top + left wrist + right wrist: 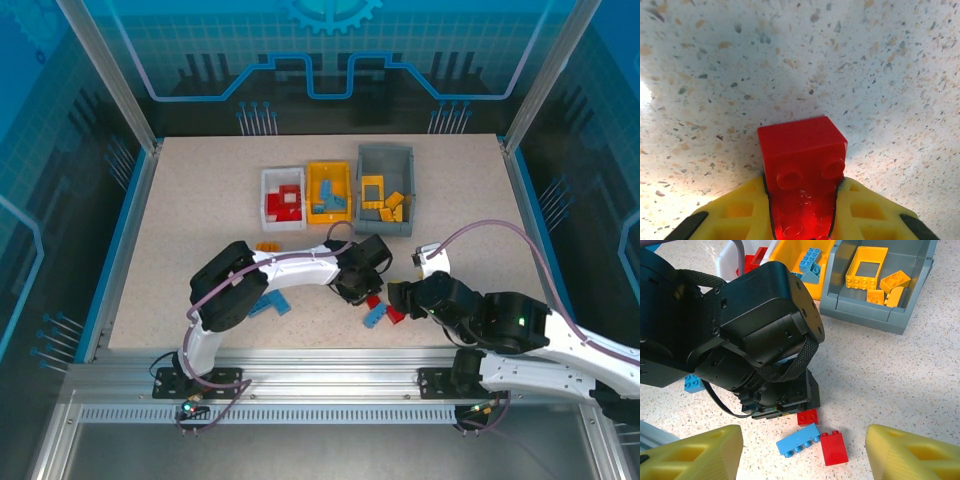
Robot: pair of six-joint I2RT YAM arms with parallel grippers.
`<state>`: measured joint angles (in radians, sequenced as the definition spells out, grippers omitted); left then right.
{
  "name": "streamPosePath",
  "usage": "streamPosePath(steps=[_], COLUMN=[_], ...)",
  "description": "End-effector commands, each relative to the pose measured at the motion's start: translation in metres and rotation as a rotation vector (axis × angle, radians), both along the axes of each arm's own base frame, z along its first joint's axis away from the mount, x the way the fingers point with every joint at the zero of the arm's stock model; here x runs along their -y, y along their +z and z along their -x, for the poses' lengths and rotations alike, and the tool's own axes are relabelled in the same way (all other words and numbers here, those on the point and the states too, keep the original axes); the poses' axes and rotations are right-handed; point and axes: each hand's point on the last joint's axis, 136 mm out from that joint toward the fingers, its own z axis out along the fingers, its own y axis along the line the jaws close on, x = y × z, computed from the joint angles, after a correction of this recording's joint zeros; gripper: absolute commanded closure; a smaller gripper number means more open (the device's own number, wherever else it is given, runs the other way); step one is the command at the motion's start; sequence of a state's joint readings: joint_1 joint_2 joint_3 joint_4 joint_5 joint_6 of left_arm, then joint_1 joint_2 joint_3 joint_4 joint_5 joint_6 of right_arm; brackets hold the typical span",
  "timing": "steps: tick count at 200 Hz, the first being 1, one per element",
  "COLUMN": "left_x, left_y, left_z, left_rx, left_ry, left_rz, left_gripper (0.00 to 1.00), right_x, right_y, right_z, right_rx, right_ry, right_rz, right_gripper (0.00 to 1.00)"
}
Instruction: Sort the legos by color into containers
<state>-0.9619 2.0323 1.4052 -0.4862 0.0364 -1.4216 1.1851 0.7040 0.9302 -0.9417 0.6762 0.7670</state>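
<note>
Left hand (802, 212) clamped on red brick (801, 150) | right hand (800, 455) spread, empty | right wrist: blue brick (797, 439) alongside

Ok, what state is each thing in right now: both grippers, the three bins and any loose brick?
Left gripper: shut on the small red plastic brick.
Right gripper: open, empty.
Small white plastic bin: upright, holding red bricks.
Yellow plastic bin: upright, holding blue bricks.
Dark grey plastic bin: upright, holding yellow bricks.
Long blue brick: loose on the table, ungripped.
</note>
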Motion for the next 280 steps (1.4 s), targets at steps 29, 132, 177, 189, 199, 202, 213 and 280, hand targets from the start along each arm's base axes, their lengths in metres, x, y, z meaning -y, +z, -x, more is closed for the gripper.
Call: streamPosePath(steps=[29,132,177,189,199,202,213,280], left_x=[-0.071,-0.25,-0.277,-0.28,-0.282,-0.282,-0.282,-0.285], left_y=[0.054,0.102,0.096,0.089,0.083,0.082,0.077,0.074], left_z=[-0.035,-0.191,-0.251,-0.262,-0.269,-0.272,-0.278,-0.283], left_rx=[0.192,0.294,0.297,0.292,0.286,0.285,0.283,0.278], left_ry=[0.002,-0.124,-0.154,-0.175,-0.191,-0.192,-0.201,-0.198], left_rz=[-0.106,-0.385,-0.503,-0.536,-0.559,-0.565,-0.573,-0.598], left_gripper=[0.8,0.8,0.8,0.8,0.79,0.79,0.78,0.58], right_x=[-0.032,-0.161,-0.179,-0.18,-0.18,-0.18,-0.179,-0.168], right_y=[0.001,0.02,0.013,0.012,0.01,0.009,0.007,-0.005], right_z=[0.002,-0.075,-0.117,-0.121,-0.123,-0.124,-0.124,-0.121], right_rx=[0.026,0.187,0.163,0.155,0.146,0.143,0.135,0.097], right_ry=[0.124,0.299,0.268,0.26,0.252,0.249,0.245,0.22], right_rz=[-0.043,-0.393,-0.408,-0.412,-0.413,-0.413,-0.415,-0.396], right_gripper=[0.33,0.32,0.32,0.32,0.32,0.32,0.32,0.31])
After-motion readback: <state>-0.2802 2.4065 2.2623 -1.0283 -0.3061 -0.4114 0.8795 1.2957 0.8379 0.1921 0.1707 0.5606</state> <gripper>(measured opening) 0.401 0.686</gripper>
